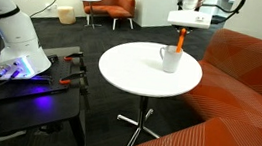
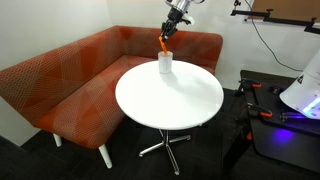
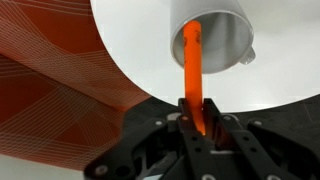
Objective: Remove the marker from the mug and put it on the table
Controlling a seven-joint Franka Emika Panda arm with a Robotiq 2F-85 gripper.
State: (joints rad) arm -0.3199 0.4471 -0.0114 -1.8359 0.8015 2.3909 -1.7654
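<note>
Room: lounge with dark carpet (image 2: 60, 165); an orange sofa (image 2: 70, 75) curved around the round white table (image 2: 170, 110).
Marker: the orange marker (image 3: 191, 62) stood almost upright. Its lower end was inside the white mug (image 3: 222, 35) and its upper end was between the fingers (image 3: 176, 125).
Marker against fingers: it ran out from the fingertips toward the mug opening, at an angle to the gripper (image 3: 194, 110).
Fingers: they were clamped on the upper end of the marker, one on each side, with no gap visible in the wrist view.
Mug: it was upright on the table, close to the edge on the sofa side.
Gripper: in both exterior views it hung directly above the mug.
Done: the grasp seemed to be made.
Left: I judged that the marker was not yet clear of the rim. Lifting it out, carrying it over a bare part of the table and laying it down all remained.
</note>
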